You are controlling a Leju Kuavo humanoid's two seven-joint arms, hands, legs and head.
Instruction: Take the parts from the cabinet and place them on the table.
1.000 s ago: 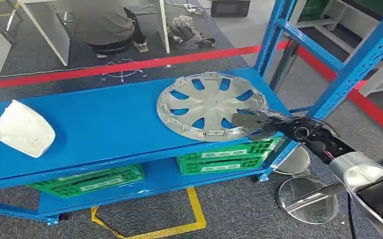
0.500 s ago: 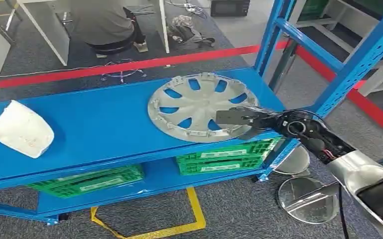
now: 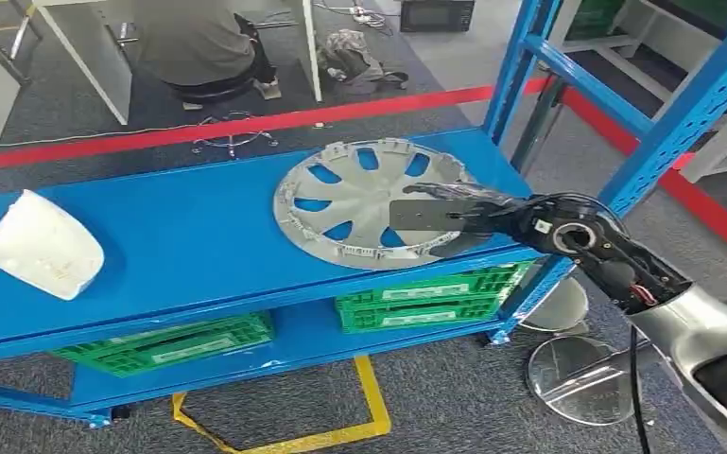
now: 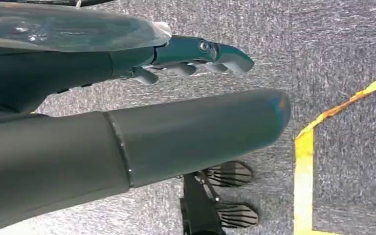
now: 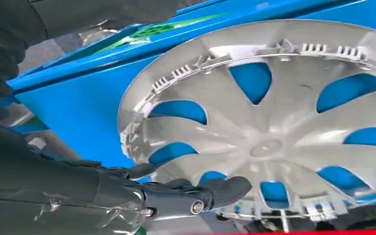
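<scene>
Right hand, fingers extended flat over the near edge of the silver hubcap; whether it grasps the rim cannot be told. The hubcap lies face-down on the blue shelf, toward its right end. A white part rests well apart at the shelf's left. Left hand hangs above grey carpet, fingers loosely spread, holding nothing.

The right arm reaches forward from the lower right over the near right corner of the blue shelf, its silver forearm leading to a dark wrist. The right robot hand lies flat, fingers stretched out together. The left robot hand hangs toward the floor, fingers loosely extended, holding nothing.
</scene>
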